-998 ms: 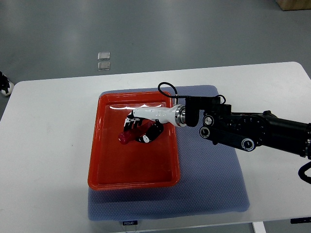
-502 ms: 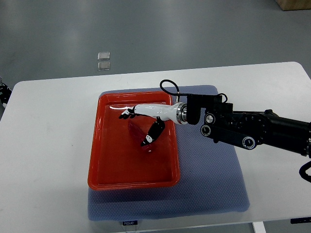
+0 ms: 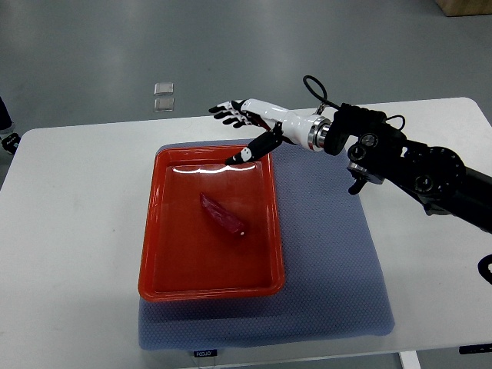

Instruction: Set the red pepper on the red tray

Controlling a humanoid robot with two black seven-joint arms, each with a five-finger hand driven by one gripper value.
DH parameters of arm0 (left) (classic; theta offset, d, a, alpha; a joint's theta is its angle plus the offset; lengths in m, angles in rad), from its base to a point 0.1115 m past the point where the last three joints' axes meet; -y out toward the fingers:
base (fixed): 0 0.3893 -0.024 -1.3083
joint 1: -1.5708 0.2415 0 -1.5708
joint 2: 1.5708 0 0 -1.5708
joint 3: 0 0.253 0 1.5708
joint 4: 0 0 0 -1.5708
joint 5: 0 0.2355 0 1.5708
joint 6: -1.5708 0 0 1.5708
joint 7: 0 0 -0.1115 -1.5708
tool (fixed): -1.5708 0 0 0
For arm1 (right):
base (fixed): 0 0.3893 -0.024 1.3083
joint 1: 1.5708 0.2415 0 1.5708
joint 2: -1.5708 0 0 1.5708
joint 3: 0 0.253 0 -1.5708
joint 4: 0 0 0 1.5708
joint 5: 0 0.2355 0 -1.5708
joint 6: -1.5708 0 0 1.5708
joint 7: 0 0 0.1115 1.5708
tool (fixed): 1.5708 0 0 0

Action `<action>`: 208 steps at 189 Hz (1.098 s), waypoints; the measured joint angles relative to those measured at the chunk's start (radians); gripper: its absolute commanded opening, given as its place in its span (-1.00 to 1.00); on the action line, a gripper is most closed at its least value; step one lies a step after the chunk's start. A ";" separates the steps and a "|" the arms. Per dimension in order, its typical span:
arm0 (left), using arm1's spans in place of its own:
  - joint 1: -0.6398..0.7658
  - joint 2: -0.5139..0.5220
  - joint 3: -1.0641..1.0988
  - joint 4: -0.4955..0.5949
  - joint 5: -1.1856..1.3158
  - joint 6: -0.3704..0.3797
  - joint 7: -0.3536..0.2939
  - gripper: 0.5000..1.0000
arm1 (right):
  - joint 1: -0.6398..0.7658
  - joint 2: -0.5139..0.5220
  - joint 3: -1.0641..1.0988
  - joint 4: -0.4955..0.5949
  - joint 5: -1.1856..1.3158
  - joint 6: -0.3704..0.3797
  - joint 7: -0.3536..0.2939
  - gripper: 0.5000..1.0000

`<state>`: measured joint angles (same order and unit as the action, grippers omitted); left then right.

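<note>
**Red pepper in red tray; right hand open above far rim**

The blue mat (image 3: 330,292) covers the near middle of the white counter (image 3: 69,254); the red tray (image 3: 165,280) sits on the mat's left part; the red pepper (image 3: 221,214) lies diagonally on the tray floor, free of any contact; beyond it, the right hand (image 3: 244,127) hangs over the tray's far edge, fingers (image 3: 226,112) spread apart, holding nothing; its arm enters from the right.

One red pepper (image 3: 221,214); one red tray (image 3: 154,238); one hand (image 3: 247,123).
</note>
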<state>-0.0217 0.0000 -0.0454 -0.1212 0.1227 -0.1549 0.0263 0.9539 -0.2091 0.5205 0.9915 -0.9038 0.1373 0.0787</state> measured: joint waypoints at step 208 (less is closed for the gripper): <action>0.000 0.000 0.000 0.000 0.000 0.000 0.000 1.00 | -0.262 0.057 0.517 -0.293 0.721 -0.013 0.093 0.66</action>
<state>-0.0215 0.0000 -0.0452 -0.1212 0.1227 -0.1549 0.0266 0.6920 -0.1522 1.0377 0.6983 -0.1827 0.1240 0.1715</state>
